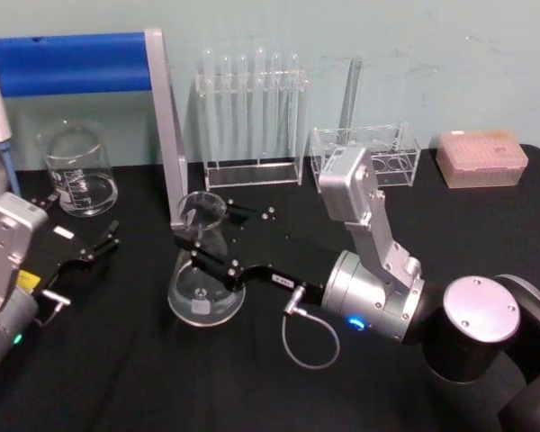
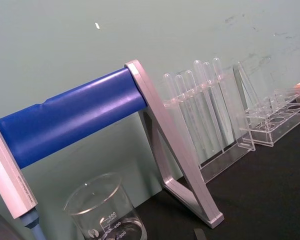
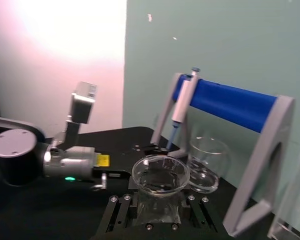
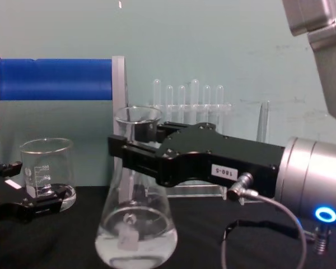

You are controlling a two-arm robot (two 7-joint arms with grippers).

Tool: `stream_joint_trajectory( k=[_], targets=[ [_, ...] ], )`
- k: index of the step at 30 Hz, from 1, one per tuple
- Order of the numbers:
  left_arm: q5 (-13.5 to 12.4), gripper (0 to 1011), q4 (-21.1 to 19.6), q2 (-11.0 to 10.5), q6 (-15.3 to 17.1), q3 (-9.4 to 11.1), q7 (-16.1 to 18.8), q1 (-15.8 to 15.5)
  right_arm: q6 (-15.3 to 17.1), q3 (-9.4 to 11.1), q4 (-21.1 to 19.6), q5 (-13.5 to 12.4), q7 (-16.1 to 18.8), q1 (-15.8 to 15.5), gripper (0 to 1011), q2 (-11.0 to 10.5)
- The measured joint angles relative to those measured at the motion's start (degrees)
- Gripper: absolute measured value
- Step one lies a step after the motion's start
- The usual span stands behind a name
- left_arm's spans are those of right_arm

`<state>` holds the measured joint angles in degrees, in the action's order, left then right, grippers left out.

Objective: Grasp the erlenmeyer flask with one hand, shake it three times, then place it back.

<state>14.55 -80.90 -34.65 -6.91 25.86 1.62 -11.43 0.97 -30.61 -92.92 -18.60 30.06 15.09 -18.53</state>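
The erlenmeyer flask (image 1: 204,286) is clear glass and stands upright near the middle of the black table (image 1: 144,378), with a little clear liquid in its wide base (image 4: 135,238). My right gripper (image 1: 218,236) reaches in from the right and is shut on the flask's neck just below the flared rim (image 3: 160,173), one black finger on each side. I cannot tell whether the base rests on the table or hangs just above it. My left gripper (image 1: 79,223) lies low at the table's left, open and holding nothing, well apart from the flask.
A glass beaker (image 1: 76,171) stands at the back left beside a stand with a blue bar (image 1: 72,63) and a hanging pipette (image 3: 181,107). Behind the flask is a test tube rack (image 1: 252,117), then a second clear rack (image 1: 364,153) and a pink tip box (image 1: 481,157).
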Motion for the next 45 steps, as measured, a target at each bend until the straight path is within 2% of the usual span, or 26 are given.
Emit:
stream_joint_trajectory(
  k=[12,19,30,45],
  targets=[
    [0.0,1001,0.0,0.0,0.0,0.0,0.0,0.0,-1.4,-2.3,-0.8,-2.0,2.0,0.9,449,-1.5],
    [0.0,1001,0.0,0.0,0.0,0.0,0.0,0.0,-1.4,-1.4,1.4,-1.9,-0.6,2.0,449,-1.3],
    [0.0,1001,0.0,0.0,0.0,0.0,0.0,0.0,-1.4,2.7,4.4,-0.6,-5.7,2.9,449,-1.0],
    [0.0,1001,0.0,0.0,0.0,0.0,0.0,0.0,-1.0,11.4,7.4,0.5,-11.9,2.3,449,-1.1]
  ],
)
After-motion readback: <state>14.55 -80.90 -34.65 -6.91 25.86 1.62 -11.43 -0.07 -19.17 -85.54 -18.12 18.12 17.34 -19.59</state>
